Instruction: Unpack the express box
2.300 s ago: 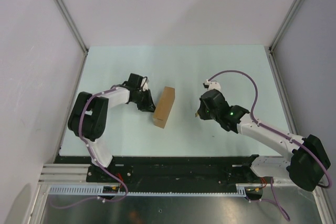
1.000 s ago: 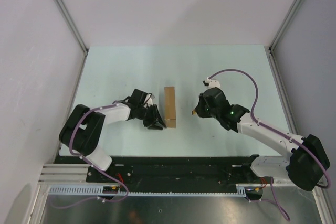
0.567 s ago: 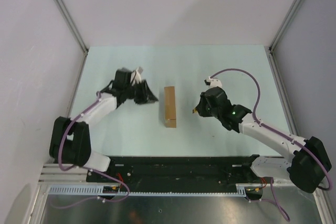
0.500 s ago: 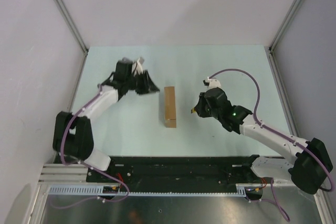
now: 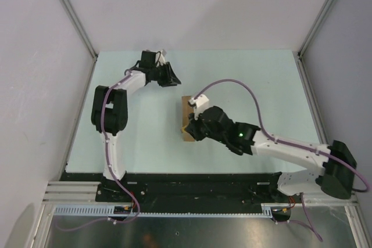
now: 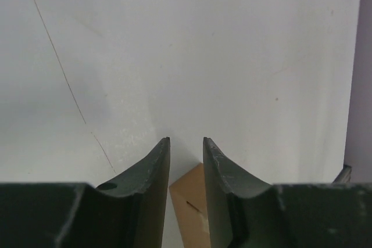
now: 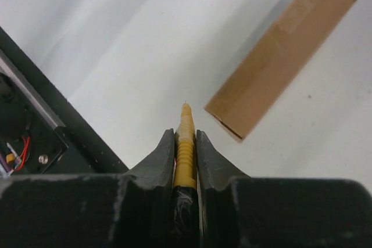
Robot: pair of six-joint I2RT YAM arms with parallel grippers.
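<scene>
Item: express box (image 5: 186,108), brown cardboard, flat and oblong, lay closed on the pale table (image 5: 244,74) near its middle, long side running away from the arm bases; a paler strip ran lengthwise along its top face in the right wrist view. Its near end was partly covered in the overhead view by the right arm. Item: right gripper (image 5: 187,129), reached in over the near end of the box, fingers (image 7: 164,155) clenched tight on a yellow utility knife (image 7: 185,143), whose ribbed yellow nose stuck out past the fingertips. In the right wrist view the tip of the knife stood just short of the near corner of the box (image 7: 279,56), with bare table showing between them. Item: left gripper (image 5: 173,79), held just beyond the far end of the box, a little to its left, and pointed toward it; fingers (image 6: 152,166) parted by a narrow gap, nothing between them. One corner of the box (image 6: 189,207) showed low in that gap, farther off.
</scene>
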